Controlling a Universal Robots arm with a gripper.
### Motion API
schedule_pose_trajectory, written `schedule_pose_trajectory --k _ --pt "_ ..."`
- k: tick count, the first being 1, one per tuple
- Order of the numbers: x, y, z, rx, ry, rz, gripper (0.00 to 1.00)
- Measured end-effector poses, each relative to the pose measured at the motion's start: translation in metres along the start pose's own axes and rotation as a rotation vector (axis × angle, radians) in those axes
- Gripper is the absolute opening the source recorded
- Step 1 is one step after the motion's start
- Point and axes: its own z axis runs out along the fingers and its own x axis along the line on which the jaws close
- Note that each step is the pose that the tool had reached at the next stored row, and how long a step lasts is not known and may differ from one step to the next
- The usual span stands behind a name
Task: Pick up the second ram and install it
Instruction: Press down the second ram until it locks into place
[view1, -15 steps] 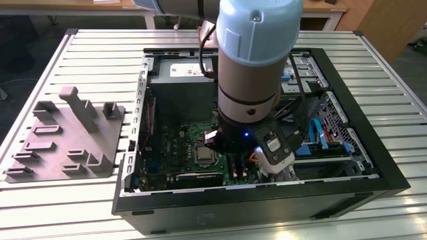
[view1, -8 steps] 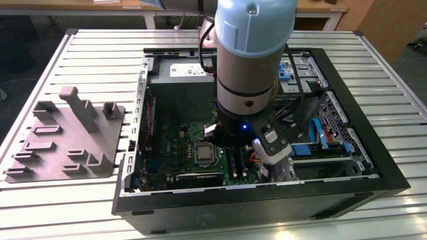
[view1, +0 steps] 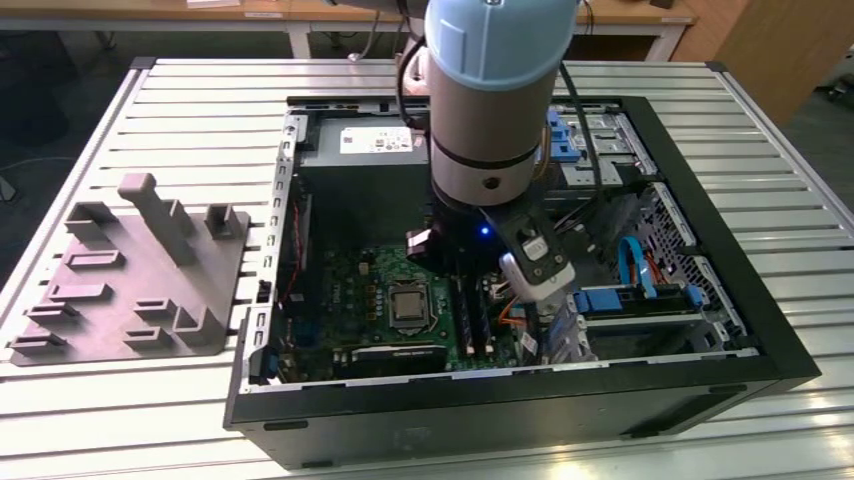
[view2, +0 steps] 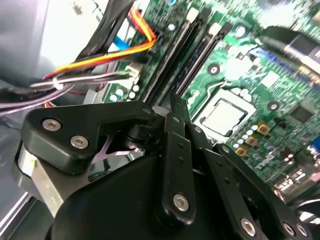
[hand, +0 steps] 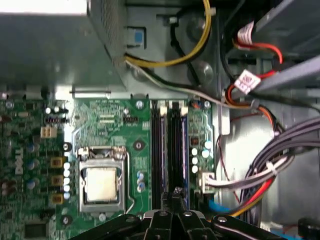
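Note:
My gripper (hand: 176, 192) hangs inside the open computer case (view1: 534, 405), low over the long black memory slots (hand: 169, 145) of the green motherboard (hand: 107, 125). Its fingers (view2: 173, 107) meet at the tips, and nothing shows between them. The tips sit over the slot farther from the processor socket (hand: 102, 182). Dark strips lie along the slots, and I cannot tell the second ram apart from the slots themselves. In the exterior view the gripper (view1: 523, 318) reaches down beside the two dark slots (view1: 470, 312).
The grey plastic fixture (view1: 134, 270) lies on the slatted table at the exterior view's left, its posts bare. A grey power-supply box (view1: 358, 155) fills the case's far end. Bundled cables (hand: 270, 170) and blue drive bays (view1: 634, 298) crowd the side by the slots.

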Motion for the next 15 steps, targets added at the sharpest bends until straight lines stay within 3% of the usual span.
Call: schedule_pose_trajectory --k 4,9,15 --pt "0.0000 0.0021 -0.0012 0.0003 -0.0007 0.000 0.10" --pt "-0.0007 0.0027 -0.0107 0.0002 -0.0008 0.000 0.10" --pt "-0.0008 0.0027 -0.0116 0.0001 -0.0008 0.000 0.10"
